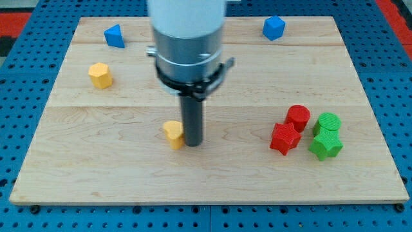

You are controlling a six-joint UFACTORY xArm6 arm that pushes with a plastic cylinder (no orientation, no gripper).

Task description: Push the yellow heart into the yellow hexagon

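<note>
Rod end, i.e. my tip, sits on the wooden board a bit left of centre, right up against the view's right side of the yellow heart. Looks like touching, or as good as; can't see any gap btwn them. No jaws on this rig, so nothing to open or close, just a straight dark rod hanging from the grey and white arm body, which covers the top-middle of the board.

Camera view, going round:

Yellow heart is in the lower-middle area, slightly left of centre, w/ the tip just beside it on the view's right.

Yellow hexagon is up toward the view's left, well apart from the heart; it lies above and left of the heart on a diagonal. Tip is on the far side of the heart from the hexagon, approx.

Blue block, wedge-like shape, near the view's top left, just above and right of the hexagon. Second blue block, roughly hexagonal, near the view's top right.

Right side has a tight cluster: red round block w/ a red star-ish block just below-left of it, touching or nearly. Next to those, green round block and a green star-ish block under it, also packed close. Cluster is well apart from tip and heart.

Board rests on a blue pegboard surface.
</note>
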